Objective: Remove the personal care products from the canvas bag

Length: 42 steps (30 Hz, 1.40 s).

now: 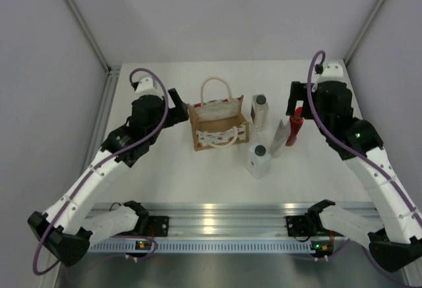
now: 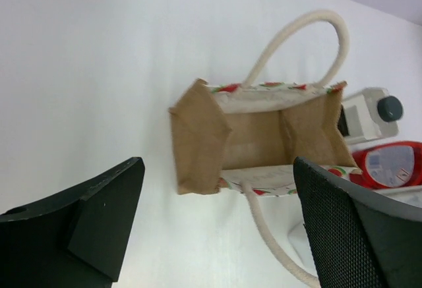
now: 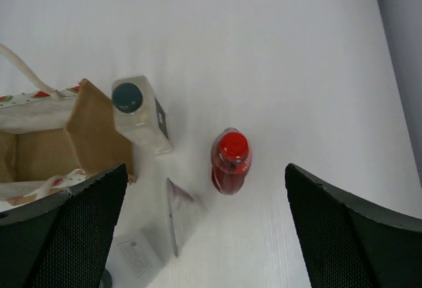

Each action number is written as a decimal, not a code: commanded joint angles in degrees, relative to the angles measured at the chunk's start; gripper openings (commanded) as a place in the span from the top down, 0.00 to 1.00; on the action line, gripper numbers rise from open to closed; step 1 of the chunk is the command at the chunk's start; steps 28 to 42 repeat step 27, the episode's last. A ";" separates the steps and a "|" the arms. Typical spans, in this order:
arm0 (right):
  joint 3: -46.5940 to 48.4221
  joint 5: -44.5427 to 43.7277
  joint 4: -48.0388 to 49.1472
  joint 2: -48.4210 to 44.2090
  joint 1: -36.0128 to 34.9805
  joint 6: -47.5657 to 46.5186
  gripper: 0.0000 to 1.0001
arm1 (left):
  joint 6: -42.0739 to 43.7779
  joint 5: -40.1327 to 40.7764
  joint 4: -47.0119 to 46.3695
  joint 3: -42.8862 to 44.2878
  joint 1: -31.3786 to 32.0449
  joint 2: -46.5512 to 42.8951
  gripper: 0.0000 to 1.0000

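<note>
Both hands spread: left hand (image 1: 178,105) beside the canvas bag (image 1: 217,128), right hand (image 1: 297,102) over the red bottle (image 3: 231,161) (standing upright).

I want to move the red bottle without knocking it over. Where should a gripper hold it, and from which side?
Probably best at the narrow neck of the red bottle, just under the cap, coming straight down from above. It stands upright, and the pale tapered tube stands close beside it, so a sideways approach may bump the tube.
</note>
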<state>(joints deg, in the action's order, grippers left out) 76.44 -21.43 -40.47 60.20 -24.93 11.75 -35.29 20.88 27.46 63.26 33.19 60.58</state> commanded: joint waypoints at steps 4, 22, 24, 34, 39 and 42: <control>-11.31 -10.30 0.83 -13.43 0.32 -0.94 0.00 | 8.39 16.64 15.24 3.27 0.03 -9.76 0.02; -21.43 -6.43 -5.23 -31.73 0.23 -2.43 0.01 | 10.59 24.91 16.04 -10.53 0.03 -32.54 0.01; -21.51 -6.78 -5.41 -31.64 0.14 -2.26 0.00 | 10.33 24.91 15.95 -10.44 0.03 -31.75 0.01; -21.60 -7.31 -5.41 -30.85 0.14 -1.73 0.00 | 9.98 24.64 15.78 -10.53 0.03 -30.52 0.01; -21.60 -7.31 -5.41 -30.85 0.14 -1.73 0.00 | 9.98 24.64 15.78 -10.53 0.03 -30.52 0.01; -21.60 -7.31 -5.41 -30.85 0.14 -1.73 0.00 | 9.98 24.64 15.78 -10.53 0.03 -30.52 0.01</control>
